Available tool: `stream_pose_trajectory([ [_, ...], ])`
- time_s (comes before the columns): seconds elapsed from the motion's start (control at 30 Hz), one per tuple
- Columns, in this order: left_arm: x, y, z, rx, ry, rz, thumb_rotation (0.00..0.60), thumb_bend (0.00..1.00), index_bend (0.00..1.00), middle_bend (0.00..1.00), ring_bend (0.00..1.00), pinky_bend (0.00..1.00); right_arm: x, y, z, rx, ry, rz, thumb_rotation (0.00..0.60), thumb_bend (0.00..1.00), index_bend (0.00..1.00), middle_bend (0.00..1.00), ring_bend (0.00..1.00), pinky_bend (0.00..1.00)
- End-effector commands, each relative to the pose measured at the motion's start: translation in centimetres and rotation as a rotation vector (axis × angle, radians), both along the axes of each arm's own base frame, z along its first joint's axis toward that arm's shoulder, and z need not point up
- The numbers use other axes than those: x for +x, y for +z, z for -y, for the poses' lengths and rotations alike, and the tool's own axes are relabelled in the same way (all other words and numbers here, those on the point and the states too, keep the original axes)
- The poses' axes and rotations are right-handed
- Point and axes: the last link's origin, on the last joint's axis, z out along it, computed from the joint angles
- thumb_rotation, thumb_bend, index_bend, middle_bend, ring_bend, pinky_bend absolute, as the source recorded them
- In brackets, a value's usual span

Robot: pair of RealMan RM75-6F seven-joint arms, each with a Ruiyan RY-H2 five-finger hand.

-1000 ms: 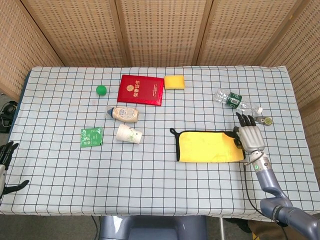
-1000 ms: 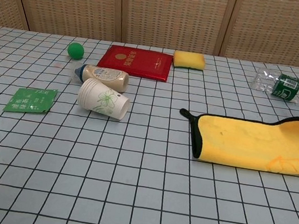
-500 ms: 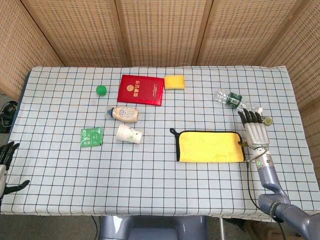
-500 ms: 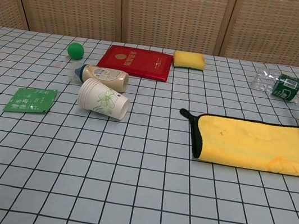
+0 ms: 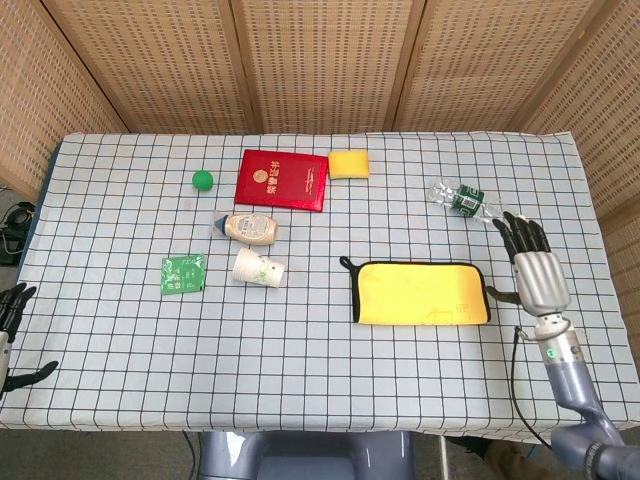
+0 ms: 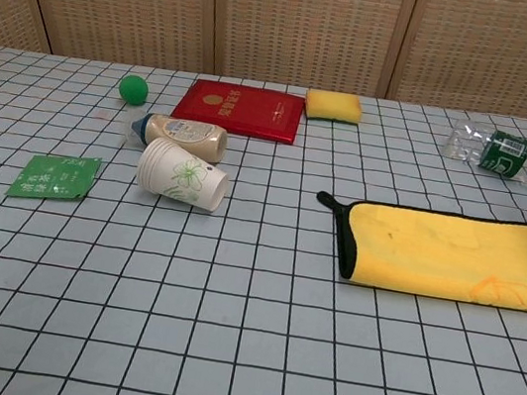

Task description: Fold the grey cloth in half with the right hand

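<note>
Cloth (image 5: 420, 292) lies flat, yellow face up with a dark border, in the lower right of the head view; in the chest view it (image 6: 450, 254) sits at right of centre, its small loop tab pointing toward the frame's middle. Your right hand (image 5: 536, 272) hovers just beside the cloth's right edge, fingers spread and straight, holding nothing, with its thumb reaching toward the cloth's border; whether the thumb touches it you cannot tell from these views. Your left hand (image 5: 12, 318) shows only partly at the lower left edge of the head view, off the table, fingers apart and empty. Above your right hand a crushed clear plastic bottle (image 5: 464, 201) with a green label lies on its side. Toward the upper middle of the frame you have a red booklet (image 5: 282, 179) with a yellow sponge (image 5: 348, 164) just beside it on the right, and a green ball (image 5: 203, 180) to its left. Below the booklet a beige bottle (image 5: 250, 228) lies on its side, near a tipped paper cup (image 5: 258, 268); a green packet (image 5: 183, 274) rests left of the cup on the checked tablecloth (image 5: 300, 370).
</note>
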Motion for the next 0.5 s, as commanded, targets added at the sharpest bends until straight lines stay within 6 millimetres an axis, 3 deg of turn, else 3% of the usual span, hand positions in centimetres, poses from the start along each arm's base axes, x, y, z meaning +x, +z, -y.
stream_pose_trajectory([
  [0.03,-0.1,0.1,0.2,0.001,-0.002,0.004,0.6,0.0,0.0,0.0,0.0,0.0,0.3,2.3,-4.7,0.001,0.034,-0.016,0.6,0.0,0.0,0.0,0.0,0.0],
  [0.2,-0.1,0.7,0.5,0.013,-0.013,0.015,0.6,0.0,0.0,0.0,0.0,0.0,0.6,2.9,-8.3,0.002,0.019,-0.015,0.6,0.0,0.0,0.0,0.0,0.0],
  [0.5,0.1,1.3,1.1,0.034,-0.027,0.025,0.6,0.0,0.0,0.0,0.0,0.0,-0.5,2.7,-11.3,-0.021,-0.004,-0.051,0.6,0.0,0.0,0.0,0.0,0.0],
])
